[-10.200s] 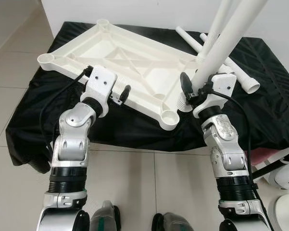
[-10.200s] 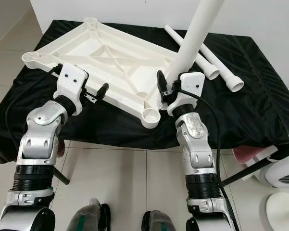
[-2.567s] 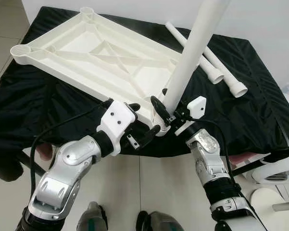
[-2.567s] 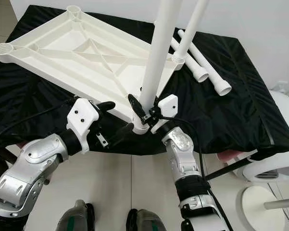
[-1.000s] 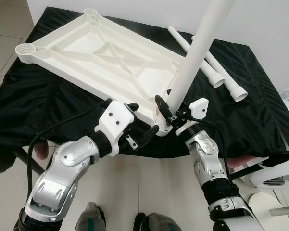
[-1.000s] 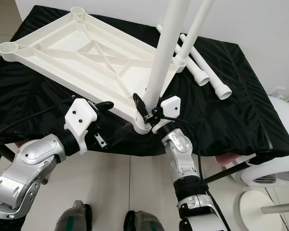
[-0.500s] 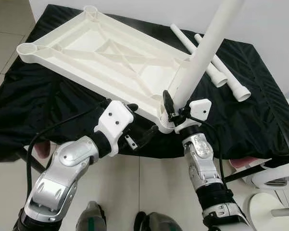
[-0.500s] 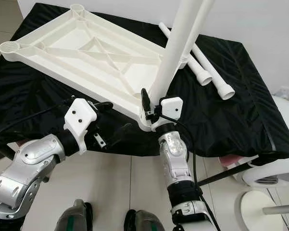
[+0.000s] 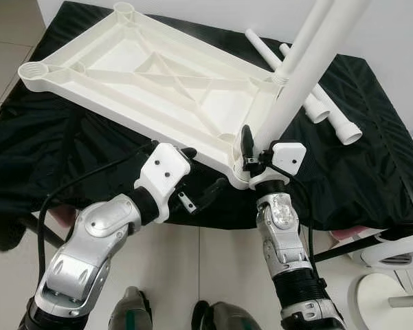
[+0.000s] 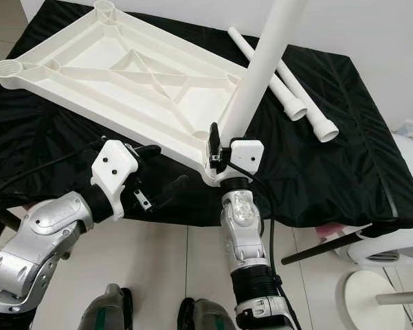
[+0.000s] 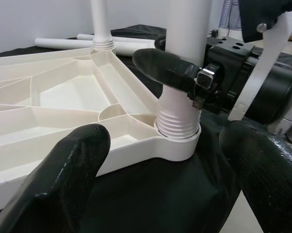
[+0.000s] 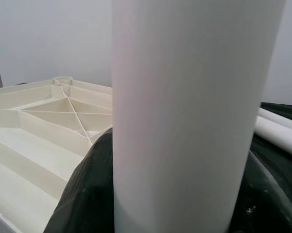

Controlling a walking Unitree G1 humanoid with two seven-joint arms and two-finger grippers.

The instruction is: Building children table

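A white tabletop (image 9: 144, 75) lies upside down on a black cloth (image 9: 371, 172). A white leg (image 9: 295, 89) stands tilted in its near corner socket (image 11: 177, 143), the ribbed end seated in it. My right gripper (image 9: 255, 148) is shut on this leg just above the thread. My left gripper (image 9: 201, 173) is open, just before the tabletop's near edge, left of that socket, touching nothing. A second leg (image 9: 309, 27) stands in the far right socket. Two loose legs (image 10: 309, 110) lie on the cloth at the back right.
The cloth-covered surface ends just before my arms, with tiled floor (image 9: 213, 268) below. A white rounded object (image 10: 392, 247) and a dark rod (image 10: 316, 251) sit on the floor at the right. My feet (image 10: 199, 316) stand near the edge.
My right wrist has moved down, closer to the corner socket, and the held leg now stands seated in it. The left gripper has moved sideways, still open.
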